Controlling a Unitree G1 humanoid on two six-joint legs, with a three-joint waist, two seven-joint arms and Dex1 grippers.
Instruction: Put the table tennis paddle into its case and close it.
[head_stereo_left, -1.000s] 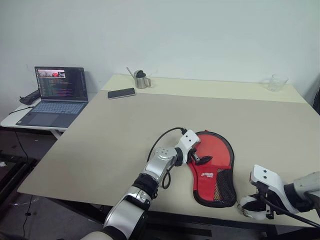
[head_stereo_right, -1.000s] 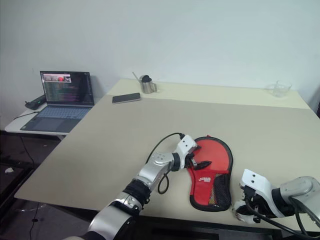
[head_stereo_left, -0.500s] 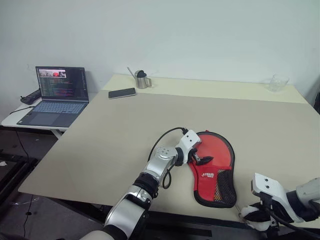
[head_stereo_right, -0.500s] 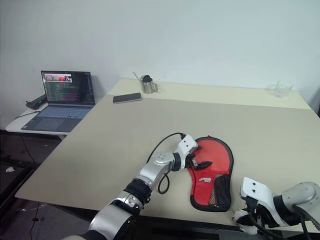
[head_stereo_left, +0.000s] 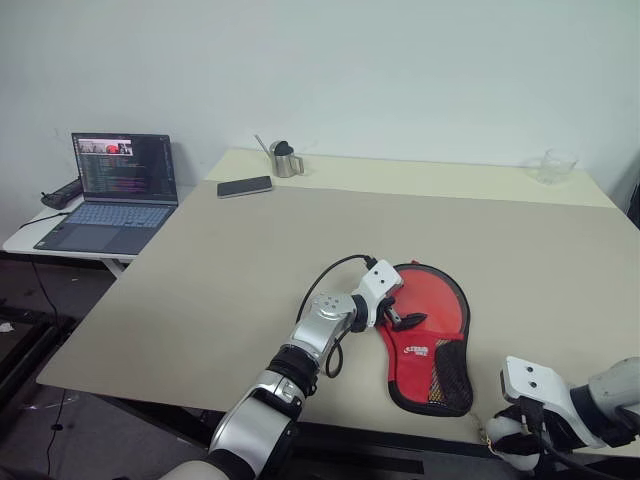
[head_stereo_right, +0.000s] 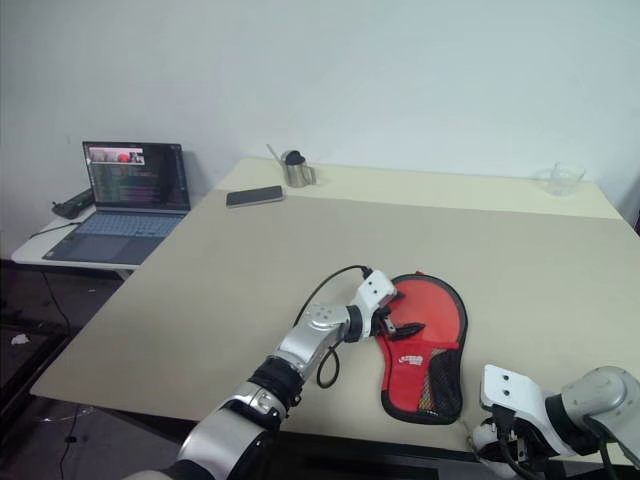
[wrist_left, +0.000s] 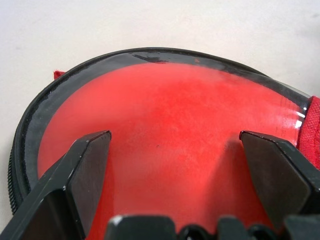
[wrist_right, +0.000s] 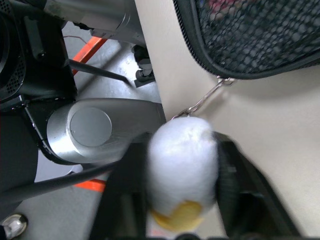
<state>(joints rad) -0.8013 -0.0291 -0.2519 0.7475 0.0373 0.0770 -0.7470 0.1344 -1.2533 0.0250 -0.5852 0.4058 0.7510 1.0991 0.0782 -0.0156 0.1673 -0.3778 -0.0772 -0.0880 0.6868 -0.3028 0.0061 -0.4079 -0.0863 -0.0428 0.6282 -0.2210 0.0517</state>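
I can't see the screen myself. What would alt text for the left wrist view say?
Two black fingers of the left tool, spread wide apart, frame a round red surface edged by the black rim of the case, lying on a pale beige table. A red fabric edge shows at one side.

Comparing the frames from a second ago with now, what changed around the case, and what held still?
The right gripper slid back toward the table's near edge and sank lower in the eye views, with the white fluffy charm on the case's zipper chain between its fingers; whether it grips the charm cannot be told. The left gripper stayed open over the case's red face. Case, laptop, phone and cups stayed put.
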